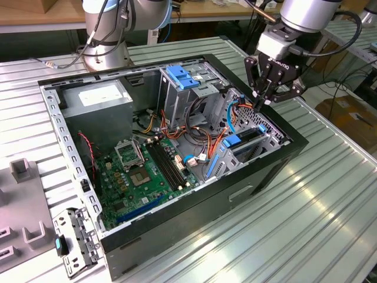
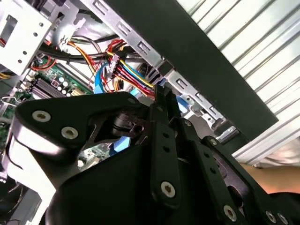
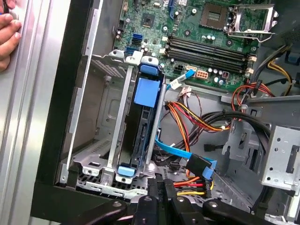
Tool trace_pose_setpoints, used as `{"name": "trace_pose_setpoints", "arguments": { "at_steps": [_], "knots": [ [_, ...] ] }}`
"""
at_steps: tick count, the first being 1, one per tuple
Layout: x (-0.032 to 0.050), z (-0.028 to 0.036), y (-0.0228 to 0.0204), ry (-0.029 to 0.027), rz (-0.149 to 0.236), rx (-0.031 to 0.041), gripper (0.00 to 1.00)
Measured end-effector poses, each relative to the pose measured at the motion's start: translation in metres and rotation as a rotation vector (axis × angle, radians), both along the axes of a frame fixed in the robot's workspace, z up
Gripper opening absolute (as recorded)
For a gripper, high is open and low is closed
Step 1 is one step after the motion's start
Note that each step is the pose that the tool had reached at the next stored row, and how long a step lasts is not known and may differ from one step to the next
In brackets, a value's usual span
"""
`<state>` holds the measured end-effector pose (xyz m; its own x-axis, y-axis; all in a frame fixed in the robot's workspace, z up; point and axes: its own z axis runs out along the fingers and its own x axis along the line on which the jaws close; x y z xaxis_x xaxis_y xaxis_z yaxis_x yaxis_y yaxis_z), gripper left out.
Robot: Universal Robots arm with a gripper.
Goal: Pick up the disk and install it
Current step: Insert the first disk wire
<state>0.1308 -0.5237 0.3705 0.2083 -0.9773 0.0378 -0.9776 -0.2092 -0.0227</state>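
Observation:
The disk [image 1: 247, 141] stands on edge in a slot of the metal drive bay [image 1: 268, 137] at the corner of the open computer case [image 1: 268, 171] on the exterior view's right. In the first wrist view the disk [image 3: 140, 129] shows as a narrow black body with blue plastic pieces at both ends. My gripper [image 1: 261, 104] hangs just above the bay's far end, shut on something thin between its fingers and apart from the disk. Its fingertips [image 2: 161, 93] point down beside the case wall, over a bundle of coloured cables [image 2: 124, 70].
A grey power-supply box [image 1: 97, 97], a metal cage with a blue top [image 1: 184, 78] and the green motherboard [image 1: 147, 171] fill the case. Loose cables [image 3: 197, 117] lie beside the bay. A person's hand [image 3: 7, 33] rests on the ribbed table outside the case.

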Motion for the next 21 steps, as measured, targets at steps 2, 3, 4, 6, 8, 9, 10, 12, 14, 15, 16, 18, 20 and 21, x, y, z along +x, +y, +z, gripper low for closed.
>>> {"name": "trace_pose_setpoints", "arguments": {
  "at_steps": [2,3,4,6,8,9,10,12,14,15,16,18,20,21],
  "knots": [
    [-0.0037,-0.0001,-0.0002,-0.0001,-0.005,0.0000,0.17],
    [-0.0037,-0.0002,-0.0001,-0.0001,-0.013,0.0000,0.17],
    [-0.0037,-0.0004,-0.0001,0.0000,-0.031,0.0001,0.17],
    [-0.0038,-0.0006,-0.0001,-0.0001,-0.060,0.0001,0.17],
    [-0.0037,-0.0010,-0.0001,0.0000,-0.099,-0.0001,0.17],
    [-0.0037,-0.0014,-0.0001,0.0000,-0.124,0.0000,0.17],
    [-0.0037,-0.0016,-0.0001,-0.0001,-0.141,0.0001,0.17],
    [-0.0037,-0.0020,-0.0001,-0.0001,-0.182,0.0000,0.17],
    [-0.0037,-0.0020,-0.0001,-0.0001,-0.191,-0.0001,0.17],
    [-0.0037,-0.0020,-0.0001,0.0000,-0.191,0.0001,0.17],
    [-0.0037,-0.0020,-0.0001,0.0000,-0.191,0.0001,0.17],
    [-0.0037,-0.0020,-0.0001,0.0000,-0.191,0.0001,0.17],
    [-0.0038,-0.0021,-0.0002,0.0000,-0.191,0.0001,0.17],
    [-0.0038,-0.0021,-0.0007,-0.0001,-0.191,0.0001,0.17]
  ]
}}
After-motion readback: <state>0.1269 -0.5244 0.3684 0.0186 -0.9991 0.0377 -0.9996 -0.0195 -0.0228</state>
